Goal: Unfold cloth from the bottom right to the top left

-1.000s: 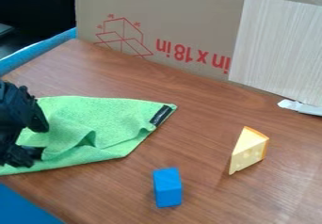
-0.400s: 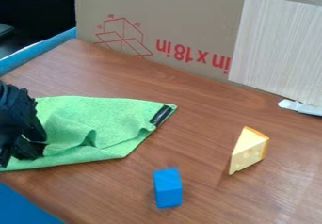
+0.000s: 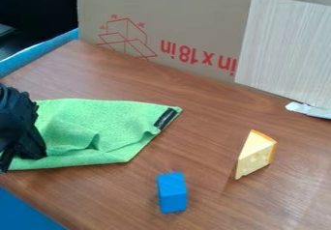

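My pincer (image 3: 36,154) is at the left edge of the camera view, low over the near left part of the green cloth (image 3: 119,122), its dark tip against or just above the fabric. I cannot tell how far open it is, nor whether I have any of the cloth in hold. The cloth lies on the left part of the wooden tabletop (image 3: 213,122), spread but rumpled: a soft crease and a small raised fold run through its middle, a black label (image 3: 165,118) sits by its right-hand corner, and its lower edge slants toward me. It looks like a thin, slightly fuzzy towel, so I expect next to no weight, no stiffness and nothing I could break. Limp stuff like this won't be pushed flat; it will bunch, and a poor bite may catch both layers or none. I judge the best hold to be the loose upper layer at the lower right corner of the fold, pinched close to its edge, raised just enough to peel off what lies beneath, then carried toward the upper left. The weave should grip well, though a shallow pinch could let the hem slip, and a low drag would pull the whole cloth along. The blue block (image 3: 172,193) and the cheese wedge (image 3: 256,154) stand apart from it.
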Tool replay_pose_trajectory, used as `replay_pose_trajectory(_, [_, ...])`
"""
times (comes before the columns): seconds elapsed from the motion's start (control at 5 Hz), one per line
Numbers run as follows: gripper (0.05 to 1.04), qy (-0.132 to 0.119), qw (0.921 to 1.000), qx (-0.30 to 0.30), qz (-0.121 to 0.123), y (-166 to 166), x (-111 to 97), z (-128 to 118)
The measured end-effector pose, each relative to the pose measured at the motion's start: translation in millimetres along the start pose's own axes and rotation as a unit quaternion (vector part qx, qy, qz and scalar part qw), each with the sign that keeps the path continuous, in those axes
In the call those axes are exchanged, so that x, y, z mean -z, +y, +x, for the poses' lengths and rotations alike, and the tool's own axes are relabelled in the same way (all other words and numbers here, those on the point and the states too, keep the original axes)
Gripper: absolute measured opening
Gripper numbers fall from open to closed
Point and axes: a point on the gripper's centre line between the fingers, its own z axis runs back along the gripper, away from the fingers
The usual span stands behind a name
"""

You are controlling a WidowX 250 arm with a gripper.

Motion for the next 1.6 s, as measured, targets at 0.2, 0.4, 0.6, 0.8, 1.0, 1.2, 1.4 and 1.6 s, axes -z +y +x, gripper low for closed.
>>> replay_pose_trajectory(0.2, [0.06,-0.016,0.9997,-0.013,-0.01,6,-10,0])
replay_pose_trajectory(0.4, [0.06,-0.034,0.9976,-0.022,-0.057,19,-22,-2])
replay_pose_trajectory(0.6, [0.059,-0.052,0.9939,-0.049,-0.085,32,-29,-8])
replay_pose_trajectory(0.8, [0.059,-0.051,0.9921,-0.067,-0.093,44,-30,-14])
replay_pose_trajectory(1.0, [0.059,-0.041,0.9916,-0.089,-0.084,60,-29,-22])
replay_pose_trajectory(1.2, [0.059,-0.031,0.9894,-0.126,-0.065,85,-26,-31])
replay_pose_trajectory(1.4, [0.059,-0.045,0.9795,-0.185,-0.067,120,-22,-38])
replay_pose_trajectory(1.6, [0.059,-0.053,0.9621,-0.259,-0.068,155,-15,-49])
